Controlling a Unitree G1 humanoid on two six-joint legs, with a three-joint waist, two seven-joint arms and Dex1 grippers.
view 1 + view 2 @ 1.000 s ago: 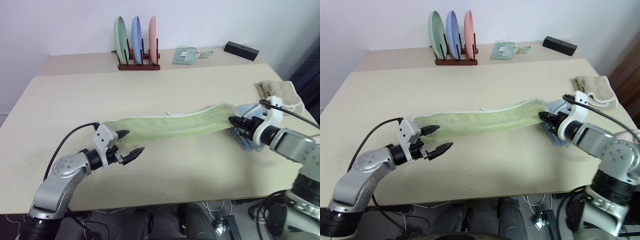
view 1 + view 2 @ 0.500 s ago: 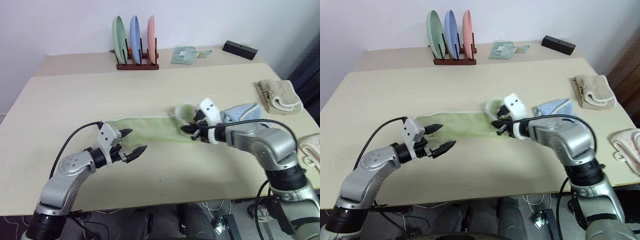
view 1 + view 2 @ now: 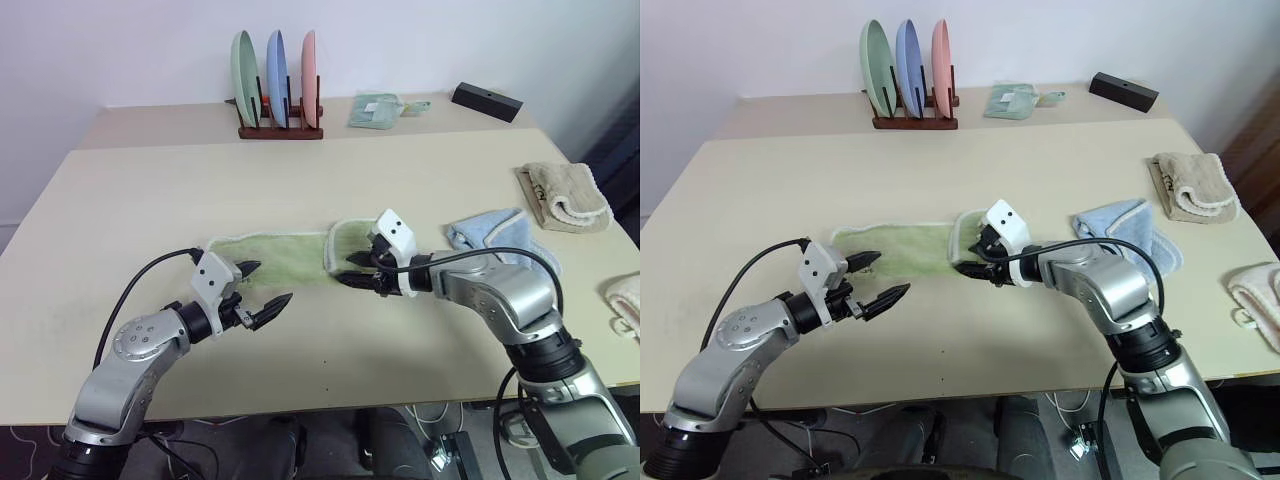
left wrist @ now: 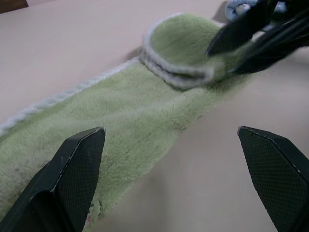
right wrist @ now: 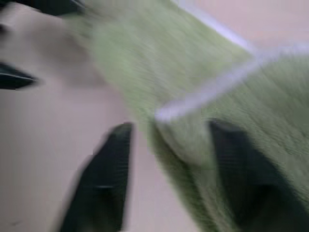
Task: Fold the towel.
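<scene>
The light green towel lies flat on the table, its right end folded back over itself into a doubled flap. My right gripper rests at the front edge of that flap. Its fingers stand apart on either side of the flap's white-stitched corner, so it is open. My left gripper hovers open just in front of the towel's left part, with nothing between its fingers. In the left wrist view the towel lies ahead, with the right gripper's dark fingers beyond the flap.
A light blue towel lies crumpled just behind my right arm. A beige towel sits near the right edge, another pale one farther forward. At the back stand a plate rack, a small green dustpan and a black box.
My right gripper carried the towel's right end leftward, laid it over the middle as a flap, and opened. The light blue towel now lies uncovered. My left gripper stayed put.
</scene>
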